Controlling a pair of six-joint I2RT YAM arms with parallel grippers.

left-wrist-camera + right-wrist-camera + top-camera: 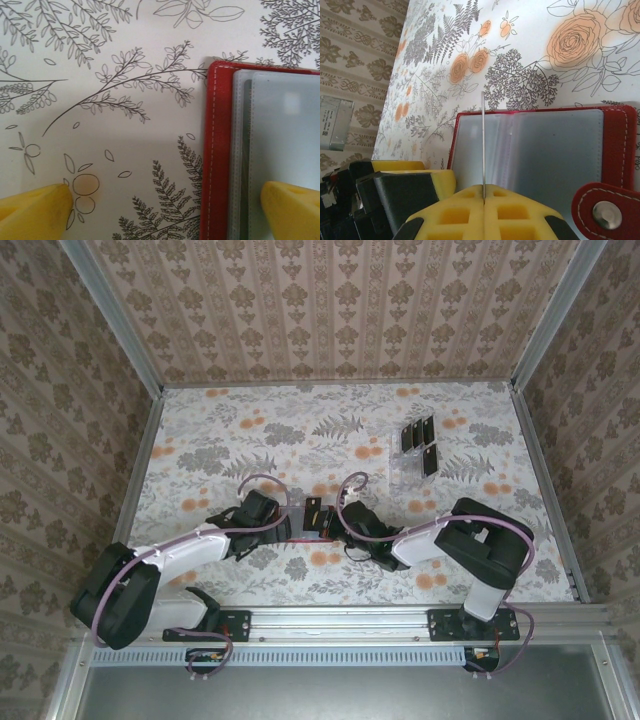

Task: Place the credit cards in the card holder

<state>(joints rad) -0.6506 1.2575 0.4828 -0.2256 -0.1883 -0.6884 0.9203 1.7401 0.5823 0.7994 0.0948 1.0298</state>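
Note:
The red card holder (619,131) lies open on the table, its clear sleeves (550,150) facing up and its snap tab (605,212) at the lower right. My right gripper (484,192) is shut on one credit card (483,140), seen edge-on and tilted over the sleeves with its black face up. My left gripper (165,215) is open wide. One of its yellow fingers (35,212) rests on the bare table and the other (292,210) sits on the card holder's (212,150) sleeves. From above, both grippers (262,520) (350,528) meet at the card holder (298,537).
A clear plastic rack (400,468) at the back right holds several black cards (420,445). Patterned walls close in the floral table (250,430) on three sides, and a metal rail (340,620) runs along the near edge.

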